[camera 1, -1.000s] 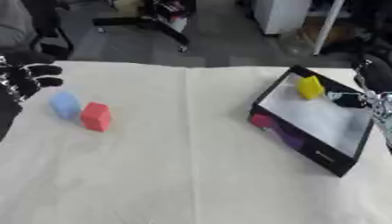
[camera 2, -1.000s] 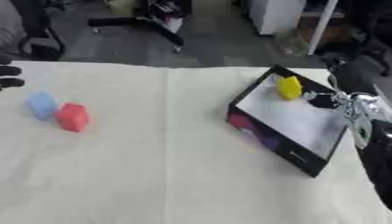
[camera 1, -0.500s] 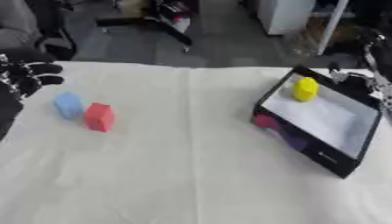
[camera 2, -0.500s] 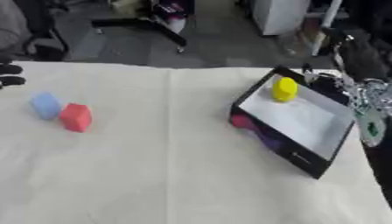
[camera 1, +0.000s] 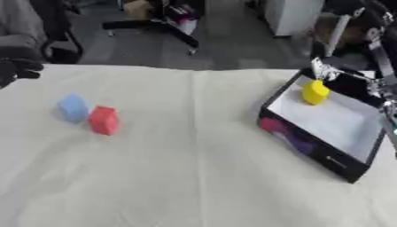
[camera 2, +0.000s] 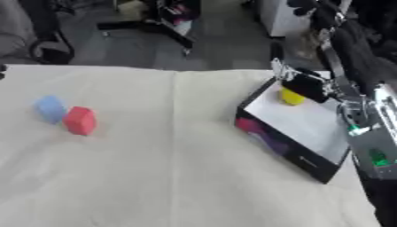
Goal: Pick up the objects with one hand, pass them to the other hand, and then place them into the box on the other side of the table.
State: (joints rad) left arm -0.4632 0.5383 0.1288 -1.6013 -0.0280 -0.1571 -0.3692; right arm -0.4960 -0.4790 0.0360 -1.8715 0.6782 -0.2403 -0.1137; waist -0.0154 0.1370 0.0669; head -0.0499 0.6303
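Note:
A light blue block (camera 1: pixel 73 107) and a red block (camera 1: pixel 102 119) lie side by side and touching on the left part of the white tablecloth (camera 1: pixel 194 173). At the right stands a black box (camera 1: pixel 325 156) with a white floor, and a yellow block (camera 1: pixel 315 91) rests in its far corner. My right hand (camera 2: pixel 304 85) hovers over the box's far corner, high above the yellow block and holding nothing, its fingers stretched leftward. My left hand (camera 1: pixel 15 67) shows only at the left edge, behind the blue block, relaxed and empty.
Beyond the table's far edge are office chairs (camera 1: pixel 155 24) and a grey floor. My right arm (camera 2: pixel 364 128) runs down the right side over the box. Bare cloth lies between the blocks and the box.
My right hand has lifted off the box floor and drawn back toward the far corner, leaving the yellow block inside. The whole picture has shifted, so the camera has moved.

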